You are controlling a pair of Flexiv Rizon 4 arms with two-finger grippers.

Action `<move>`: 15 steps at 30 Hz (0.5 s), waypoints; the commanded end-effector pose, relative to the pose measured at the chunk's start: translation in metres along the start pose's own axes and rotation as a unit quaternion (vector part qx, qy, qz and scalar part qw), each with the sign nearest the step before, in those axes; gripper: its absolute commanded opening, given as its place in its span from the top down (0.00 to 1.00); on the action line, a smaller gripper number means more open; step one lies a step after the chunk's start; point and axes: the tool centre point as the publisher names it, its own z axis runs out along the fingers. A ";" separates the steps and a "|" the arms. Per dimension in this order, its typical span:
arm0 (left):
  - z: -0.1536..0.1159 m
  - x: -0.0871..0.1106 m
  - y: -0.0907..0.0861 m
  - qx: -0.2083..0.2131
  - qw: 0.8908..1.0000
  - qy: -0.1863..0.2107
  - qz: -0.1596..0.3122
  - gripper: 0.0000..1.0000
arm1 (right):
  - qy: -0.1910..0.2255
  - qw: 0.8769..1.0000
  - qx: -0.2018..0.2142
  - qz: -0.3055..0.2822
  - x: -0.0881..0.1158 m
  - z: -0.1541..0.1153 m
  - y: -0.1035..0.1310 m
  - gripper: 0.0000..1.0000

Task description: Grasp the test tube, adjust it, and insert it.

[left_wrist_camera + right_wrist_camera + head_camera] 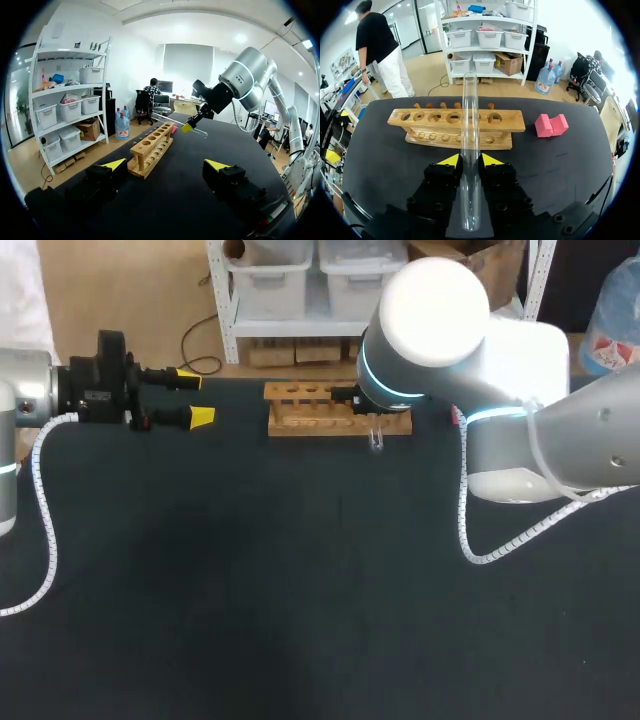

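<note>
A clear glass test tube lies along my right gripper, whose yellow-tipped fingers are shut on it from both sides. Its open end points out over the wooden rack, which has a row of holes and stands on the black table. From the left wrist view the tube hangs nearly level, a little above the rack's far end, in my right gripper. In the head view my right arm hides that gripper; only a glint of the tube shows by the rack. My left gripper is open, left of the rack.
A pink block lies on the table beside the rack's end, also seen past the rack. My left gripper shows off to the rack's other side. The black table stretches toward the front.
</note>
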 end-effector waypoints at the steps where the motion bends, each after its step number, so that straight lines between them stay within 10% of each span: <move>1: 0.000 0.001 0.000 -0.001 1.000 -0.002 0.001 0.00 | 0.005 1.000 0.000 0.000 -0.002 0.007 0.001 1.00; 15: 0.000 0.001 0.000 -0.001 1.000 -0.002 0.001 0.00 | 0.022 1.000 0.000 0.005 -0.001 0.018 0.001 1.00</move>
